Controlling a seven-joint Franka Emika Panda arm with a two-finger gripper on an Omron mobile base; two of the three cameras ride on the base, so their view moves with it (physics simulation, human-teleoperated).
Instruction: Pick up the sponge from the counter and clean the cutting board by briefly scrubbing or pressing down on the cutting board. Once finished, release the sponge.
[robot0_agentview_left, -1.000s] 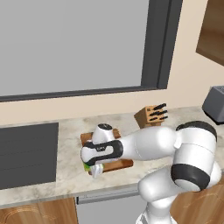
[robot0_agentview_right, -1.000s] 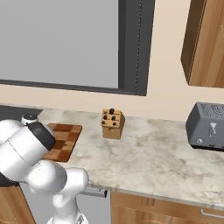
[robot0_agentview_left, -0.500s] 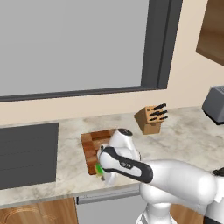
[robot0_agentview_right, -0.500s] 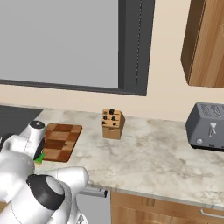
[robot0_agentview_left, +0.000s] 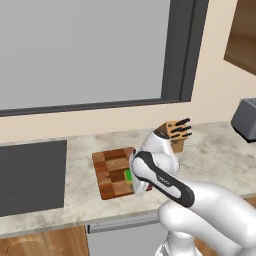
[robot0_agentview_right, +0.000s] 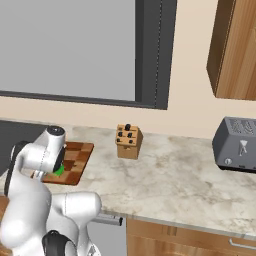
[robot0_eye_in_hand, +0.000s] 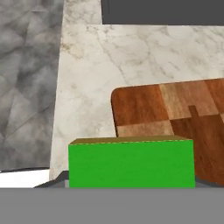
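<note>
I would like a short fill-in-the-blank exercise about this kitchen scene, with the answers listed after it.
1. The gripper holds the bright ____ sponge.
2. The sponge is above the checkered ____.
3. The knife block stands on the counter between the cutting board and the grey ____.
4. The dark cooktop panel lies beside the board, on the side away from the ____ block.

Answers: green; cutting board; toaster; knife

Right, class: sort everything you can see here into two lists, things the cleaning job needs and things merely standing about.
Needed for the job:
- sponge, held in the gripper
- cutting board
- counter

Standing about:
- knife block
- toaster
- cooktop
- wall cabinet
</note>
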